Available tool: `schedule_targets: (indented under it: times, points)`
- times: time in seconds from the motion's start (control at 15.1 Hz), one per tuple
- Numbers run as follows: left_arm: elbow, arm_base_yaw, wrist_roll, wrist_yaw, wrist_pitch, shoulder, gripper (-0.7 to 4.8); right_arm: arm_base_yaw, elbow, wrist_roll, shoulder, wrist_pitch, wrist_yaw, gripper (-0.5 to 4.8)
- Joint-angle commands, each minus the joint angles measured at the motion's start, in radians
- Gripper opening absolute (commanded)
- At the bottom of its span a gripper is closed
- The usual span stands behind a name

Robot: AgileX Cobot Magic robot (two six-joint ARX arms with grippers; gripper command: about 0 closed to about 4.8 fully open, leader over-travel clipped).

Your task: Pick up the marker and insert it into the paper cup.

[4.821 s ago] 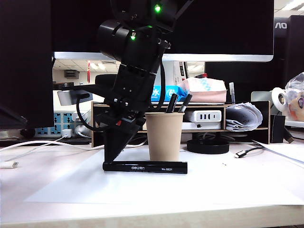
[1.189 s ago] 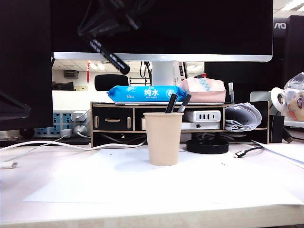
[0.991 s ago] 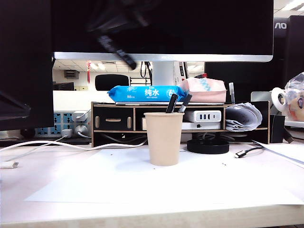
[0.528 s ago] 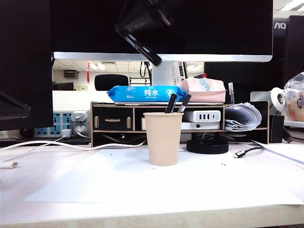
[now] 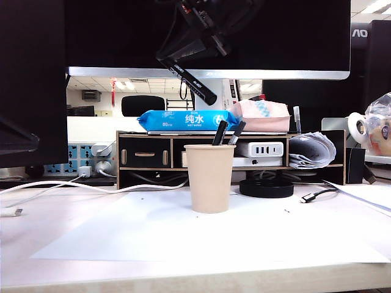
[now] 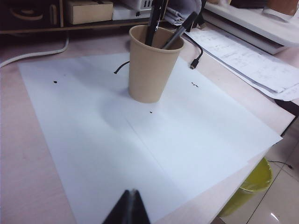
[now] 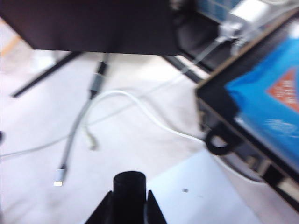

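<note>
While the near table (image 5: 73, 268) carries only a white sheet of paper (image 5: 183, 241), the paper cup (image 5: 209, 177) stands upright on that sheet's far half, near the middle of the scene, with two dark pens (image 5: 220, 132) poking out of its rim. Behind the cup sit a black desk shelf (image 5: 146, 157) with a blue wipes pack (image 5: 186, 119) on top, and a white cable (image 5: 55, 188) trails off to the left.

High above the cup and slightly left of it, the right gripper (image 5: 198, 36) hangs in front of the dark monitor (image 5: 293, 33), its jaws clamped on the marker (image 5: 189, 80). The marker slants down and to the right from the jaws, its free lower end pointing toward the cup but well clear of the rim.

From the right wrist view the marker (image 7: 129, 193) appears end-on as a black round butt squeezed between the two fingers (image 7: 105, 210), with the white cable and the wipes pack blurred beneath; the cup is outside that view.

The left wrist view shows what the others hide: the cup (image 6: 152, 63) from above and to the near side, and the left gripper (image 6: 128, 210) low at the near edge of the sheet, jaws pressed together with nothing between them.
</note>
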Motion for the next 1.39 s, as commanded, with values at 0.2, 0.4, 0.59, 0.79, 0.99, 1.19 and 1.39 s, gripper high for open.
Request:
schedule_targets:
  times: [0.2,0.4,0.59,0.79,0.99,1.19,1.39]
  points:
    - [0.002,0.002,0.004,0.002,0.012,0.000,-0.05,-0.020,-0.074,0.014,-0.058,0.079,-0.048,0.68]
    - [0.002,0.002,0.004,0.002,0.012,0.000,-0.05,-0.022,-0.150,0.015,-0.109,0.146,-0.090,0.68]
    - [0.002,0.002,0.004,0.002,0.012,0.000,-0.05,-0.023,-0.232,0.047,-0.153,0.236,-0.112,0.68]
    - [0.002,0.002,0.004,0.002,0.010,0.000,-0.05,-0.029,-0.379,0.102,-0.253,0.402,-0.138,0.69]
    - [0.002,0.002,0.004,0.002,0.007,0.000,-0.05,-0.037,-0.470,0.152,-0.306,0.517,-0.138,0.73]
    - [0.002,0.002,0.003,0.002,0.005,0.000,-0.05,-0.040,-0.542,0.195,-0.319,0.607,-0.150,0.73]
    - [0.002,0.002,0.003,0.003,0.004,0.000,-0.05,-0.041,-0.611,0.220,-0.322,0.736,-0.128,0.73]
